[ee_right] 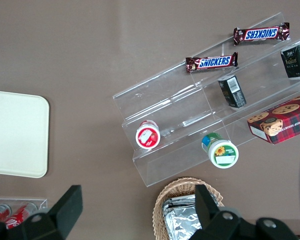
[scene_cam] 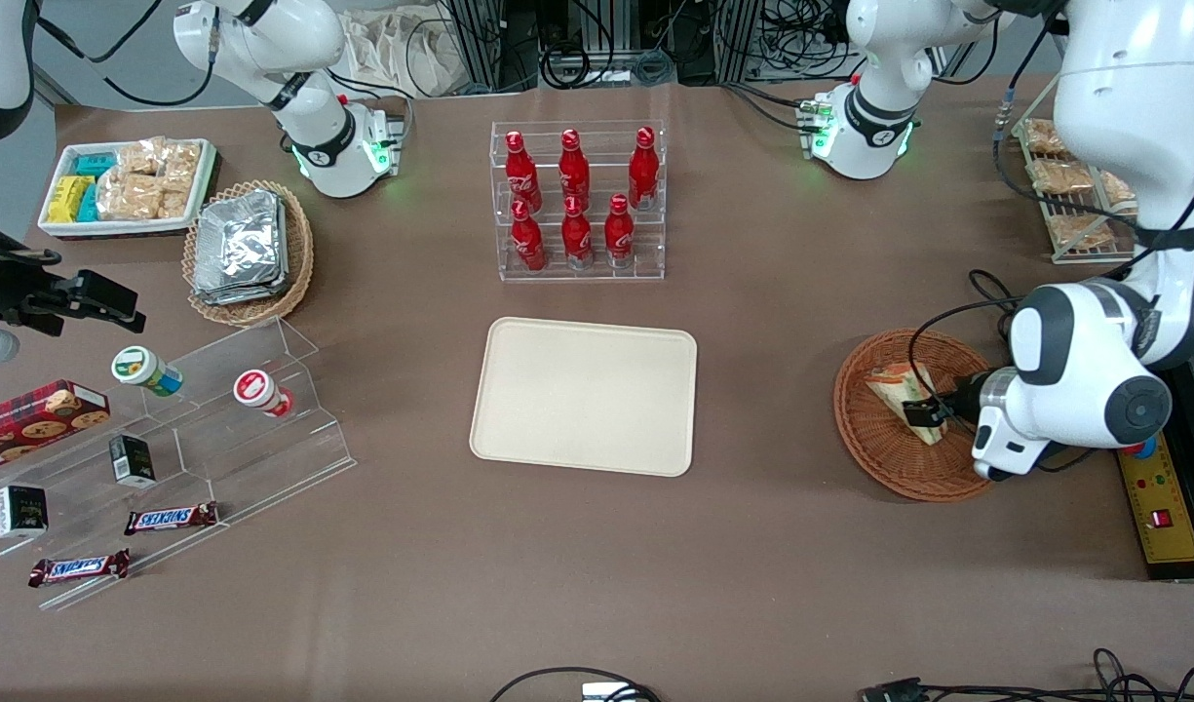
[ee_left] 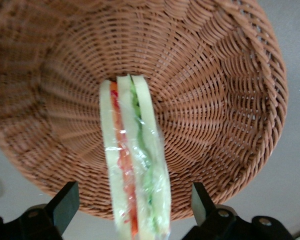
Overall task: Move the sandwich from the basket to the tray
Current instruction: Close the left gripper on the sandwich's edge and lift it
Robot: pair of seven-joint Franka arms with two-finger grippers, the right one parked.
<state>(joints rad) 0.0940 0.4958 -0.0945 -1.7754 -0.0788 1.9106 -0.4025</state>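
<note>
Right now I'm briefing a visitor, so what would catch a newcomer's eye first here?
Probably the red bottles in a clear rack, farther from the front camera than the bare cream tray at mid-table. Next, toward the working arm's end, the claw hangs open astride the wrapped sandwich in the reddish wicker basket.

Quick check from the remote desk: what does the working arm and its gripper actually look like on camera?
The working left arm is glossy white with rounded joint housings, dark grey bands and a dark grey round end cap. Black cables trail along it. A green light glows at its base. The gripper, over the basket by the sandwich, has black wedge-shaped fingers.
</note>
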